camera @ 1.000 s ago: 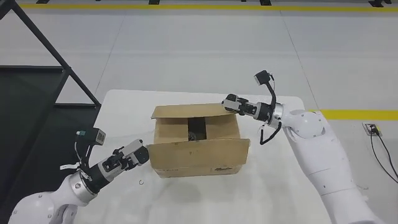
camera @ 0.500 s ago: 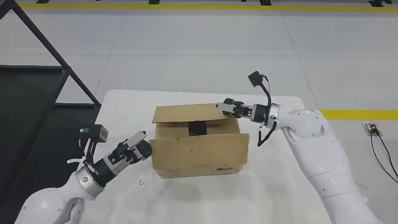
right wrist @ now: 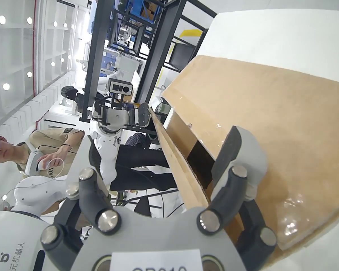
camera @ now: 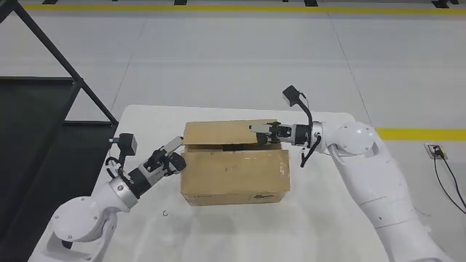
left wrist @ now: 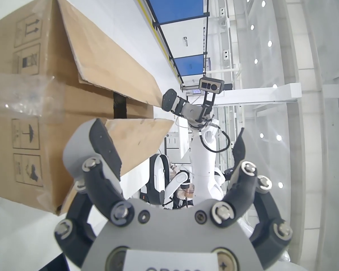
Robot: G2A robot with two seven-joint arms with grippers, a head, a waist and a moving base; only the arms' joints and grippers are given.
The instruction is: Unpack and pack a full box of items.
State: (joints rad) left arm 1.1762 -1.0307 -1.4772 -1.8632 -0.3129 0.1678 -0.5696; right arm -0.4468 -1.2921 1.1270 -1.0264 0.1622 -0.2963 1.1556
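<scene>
One tabletop: white; the cardboard box stands at its middle.
Box: upright, with its two long flaps folded almost shut. A dark slit shows between them. The contents are hidden, though there is perhaps something dark inside.
Far flap: the right jaws are spread apart, one finger resting on it.
Near flap: the left jaws gape wide at the box's end, one finger against the flap.

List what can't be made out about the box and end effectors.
Box contents: top view, near-shut flaps cover them; slit is dark.
Small object on the table: top view, too small to identify.
Left end effector touching a flap: left wrist view, its finger hides contact.
</scene>
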